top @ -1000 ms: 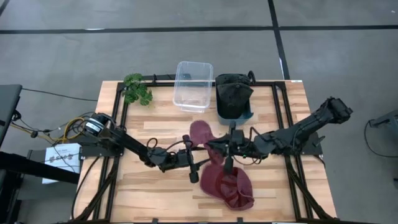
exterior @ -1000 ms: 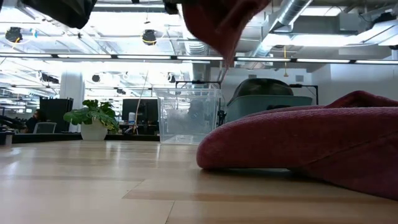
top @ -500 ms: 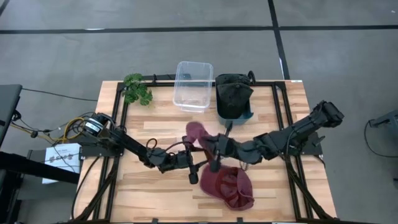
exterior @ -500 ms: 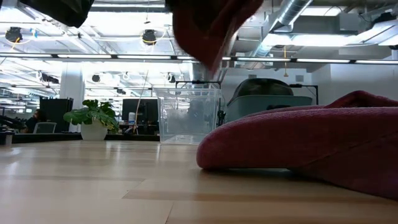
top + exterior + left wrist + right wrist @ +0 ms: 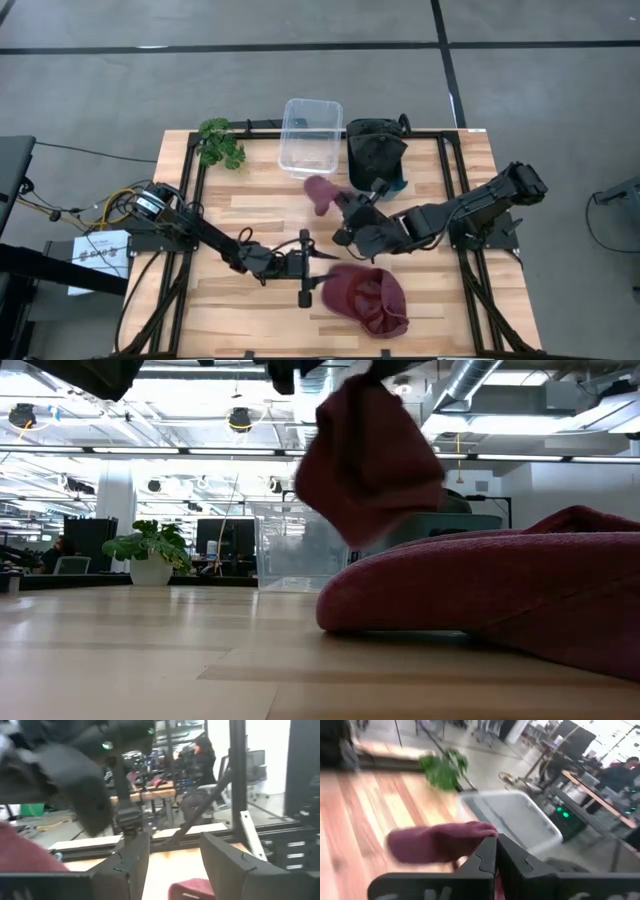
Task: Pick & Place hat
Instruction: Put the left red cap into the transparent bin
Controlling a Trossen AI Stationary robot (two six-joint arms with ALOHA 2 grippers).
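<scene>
- right claw (image 5: 338,203) clenched on small maroon hat (image 5: 320,191), fingers (image 5: 487,862) pinched together on its edge; hat hangs clear of worktop (image 5: 260,200), sticking out ahead of claw toward clear bin (image 5: 311,136)
- in low view hat (image 5: 368,460) dangles in front of bin (image 5: 300,545)
- second maroon hat (image 5: 365,298) lies flat on worktop near front edge, well apart from right claw
- left claw (image 5: 303,268) well above worktop, fingers spread, holding nothing, just beside second hat
- dark hat (image 5: 374,152) sits in teal tub beside bin
- plant (image 5: 220,142) at back left corner
</scene>
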